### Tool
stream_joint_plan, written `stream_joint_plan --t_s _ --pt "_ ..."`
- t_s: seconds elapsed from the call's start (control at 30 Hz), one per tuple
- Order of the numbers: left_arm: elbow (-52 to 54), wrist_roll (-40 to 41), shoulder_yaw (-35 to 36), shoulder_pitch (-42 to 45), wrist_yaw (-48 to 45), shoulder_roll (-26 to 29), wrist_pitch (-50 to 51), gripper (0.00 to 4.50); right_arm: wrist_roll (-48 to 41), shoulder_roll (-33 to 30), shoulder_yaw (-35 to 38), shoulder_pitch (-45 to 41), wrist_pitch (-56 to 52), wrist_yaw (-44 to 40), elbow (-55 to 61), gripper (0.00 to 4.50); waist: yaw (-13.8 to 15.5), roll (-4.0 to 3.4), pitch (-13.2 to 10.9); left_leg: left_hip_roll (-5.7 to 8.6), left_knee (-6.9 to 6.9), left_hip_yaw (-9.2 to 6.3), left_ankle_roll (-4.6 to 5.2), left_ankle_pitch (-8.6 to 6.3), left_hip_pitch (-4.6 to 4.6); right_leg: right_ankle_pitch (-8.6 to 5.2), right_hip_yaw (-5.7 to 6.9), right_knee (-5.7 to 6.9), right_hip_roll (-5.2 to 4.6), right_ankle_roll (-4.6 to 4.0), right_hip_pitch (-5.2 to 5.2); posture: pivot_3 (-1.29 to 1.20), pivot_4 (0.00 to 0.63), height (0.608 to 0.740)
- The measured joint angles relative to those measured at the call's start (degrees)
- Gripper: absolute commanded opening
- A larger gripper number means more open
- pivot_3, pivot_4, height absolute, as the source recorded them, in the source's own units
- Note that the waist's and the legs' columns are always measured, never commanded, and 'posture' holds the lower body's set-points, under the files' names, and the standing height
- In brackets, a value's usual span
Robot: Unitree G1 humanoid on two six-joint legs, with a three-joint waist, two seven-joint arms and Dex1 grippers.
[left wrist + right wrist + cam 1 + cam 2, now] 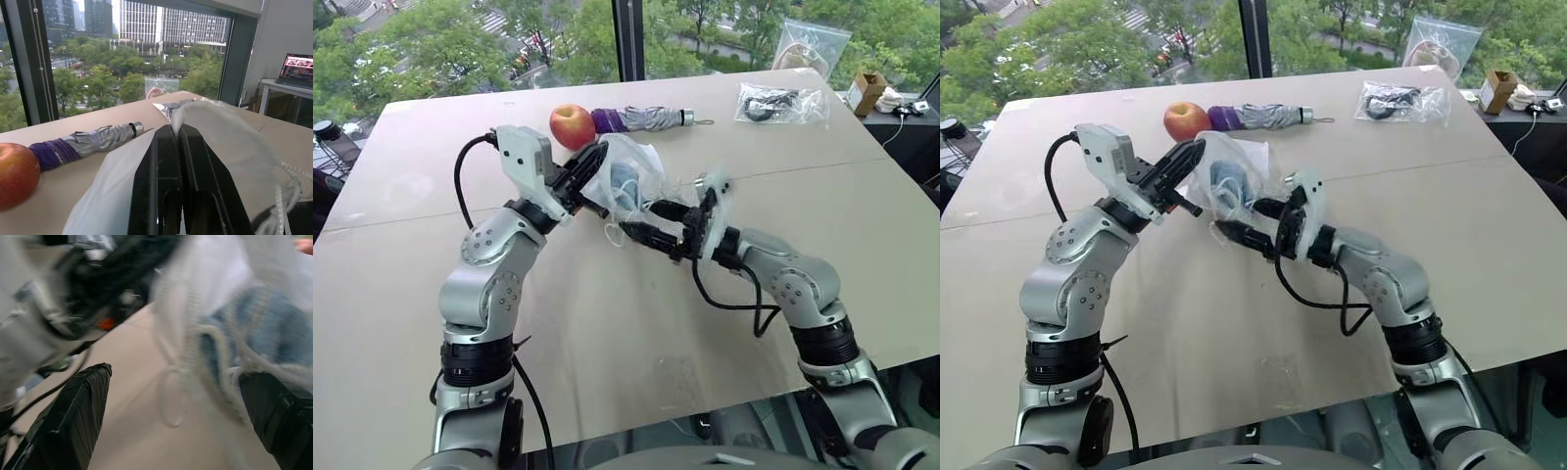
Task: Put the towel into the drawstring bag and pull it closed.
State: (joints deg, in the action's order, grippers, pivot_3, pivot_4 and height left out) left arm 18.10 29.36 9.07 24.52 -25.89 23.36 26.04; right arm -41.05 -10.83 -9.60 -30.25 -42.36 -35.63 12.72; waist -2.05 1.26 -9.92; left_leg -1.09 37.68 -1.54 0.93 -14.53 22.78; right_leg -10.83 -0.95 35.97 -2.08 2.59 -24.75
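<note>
The white drawstring bag (631, 166) hangs above the middle of the table, held up by its fabric in my shut left gripper (592, 168). The left wrist view has those fingers (161, 166) pressed together on the thin bag (225, 132). The light-blue towel (626, 190) shows through the cloth, inside the bag. My right gripper (652, 223) stands open just below and right of the bag, holding nothing. In the right wrist view its fingers (73, 416) are wide apart, with the towel (279, 333) and loose white cords (215, 357) in front of them.
A red apple (572, 125) and a folded grey-and-purple umbrella (641, 119) lie just behind the bag. A clear plastic bag of cables (781, 103) and a small cardboard box (867, 92) sit at the far right. The table's near edge (636, 421) is close to my arms.
</note>
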Motion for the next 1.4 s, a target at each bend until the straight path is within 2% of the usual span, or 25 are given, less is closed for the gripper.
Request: stream_joint_plan --t_s 0.13,0.2,0.27,0.37,0.43,0.5,0.63,0.77,0.97,1.17,1.4 --pt "-0.62 -0.53 -0.25 -0.07 -0.06 0.12 0.03 0.0 -6.3 1.66 2.02 0.28 -0.02 -3.89 3.58 4.4 -0.1 0.01 0.01 -0.02 0.0 -0.06 0.0 0.0 -0.04 0.0 0.04 0.05 0.02 0.0 0.02 0.0 0.15 0.74" --pt "-0.69 -1.24 -0.62 -0.37 -0.12 0.47 0.02 0.0 -11.14 5.56 6.99 -0.04 0.56 -1.49 3.59 4.4 -0.01 0.01 0.01 -0.02 0.02 -0.06 0.0 0.0 -0.04 0.0 0.03 0.08 0.02 0.0 0.02 0.0 0.15 0.74" --pt "-0.73 -1.39 -0.72 -0.43 -0.18 0.52 0.02 0.0 -11.56 7.19 9.96 -1.12 2.27 1.67 3.05 4.4 0.04 0.01 0.01 -0.01 0.11 -0.03 0.0 0.0 -0.04 0.0 0.02 0.12 0.02 0.0 0.03 0.0 0.15 0.74" --pt "-0.73 -1.74 -0.77 -0.58 -0.31 0.7 0.0 0.0 -4.4 8.11 14.32 -3.1 9.64 10.08 -2.22 4.4 0.2 0.01 0.01 0.01 0.19 0.02 -0.01 0.0 -0.04 0.01 -0.03 0.12 0.01 0.0 0.06 0.0 0.15 0.74" --pt "-0.76 -2.12 -0.79 -0.89 -0.36 0.71 -0.01 0.0 -0.28 5.94 14.88 -2.19 12.44 11.15 -4.01 4.4 0.47 0.01 0.01 0.03 0.2 0.03 -0.02 0.01 -0.01 0.01 -0.04 0.1 0.0 0.0 0.05 0.0 0.15 0.74" --pt "-0.87 -2.44 -0.93 -1.01 -0.51 0.71 -0.06 0.0 7.58 -0.67 10.45 0.57 17.1 7.78 -3.68 4.4 0.64 0.01 0.01 0.03 0.19 0.06 -0.02 0.01 0.0 0.0 -0.05 0.04 -0.01 0.0 0.05 0.0 0.15 0.74" --pt "-1.1 -2.75 -1.3 -0.97 -0.73 0.66 -0.12 0.0 15.72 -8.06 3.49 5.76 21.05 1.69 -2.01 4.4 0.73 0.01 0.0 0.01 0.16 0.07 -0.01 0.0 0.0 0.0 -0.07 0.01 -0.01 0.0 0.04 0.0 0.15 0.74" --pt "-1.26 -3.14 -2.04 -0.98 -1.41 0.66 -0.15 0.0 19.39 -10.0 0.88 7.45 23.22 -1.0 -0.23 4.4 0.69 0.01 0.0 0.01 0.17 0.06 -0.01 0.0 -0.01 0.0 -0.07 0.04 0.01 0.0 0.04 0.0 0.15 0.74" --pt "-1.35 -3.36 -2.28 -0.98 -1.55 0.66 -0.16 0.0 25.43 -11.19 -0.61 5.44 29.0 -1.59 3.68 4.4 1.09 0.01 0.0 0.0 0.42 0.04 -0.01 0.0 -0.03 0.0 -0.06 0.1 0.03 0.02 0.13 0.0 0.15 0.74" --pt "-1.35 -3.48 -2.45 -0.99 -1.63 0.67 -0.27 0.0 33.34 -11.26 -3.6 4.05 34.12 -1.38 -0.46 4.4 1.27 0.02 0.0 0.01 0.5 0.06 -0.01 0.0 0.0 0.01 -0.08 0.1 0.02 0.0 0.17 0.0 0.15 0.74" --pt "-1.36 -3.76 -2.45 -0.99 -1.66 0.68 -0.35 0.0 49.5 -14.56 -7.96 2.15 46.39 2.45 -6.81 4.4 1.27 0.02 0.0 0.02 0.52 0.07 -0.02 0.01 0.0 0.01 -0.08 0.1 0.02 0.0 0.17 0.0 0.15 0.74"
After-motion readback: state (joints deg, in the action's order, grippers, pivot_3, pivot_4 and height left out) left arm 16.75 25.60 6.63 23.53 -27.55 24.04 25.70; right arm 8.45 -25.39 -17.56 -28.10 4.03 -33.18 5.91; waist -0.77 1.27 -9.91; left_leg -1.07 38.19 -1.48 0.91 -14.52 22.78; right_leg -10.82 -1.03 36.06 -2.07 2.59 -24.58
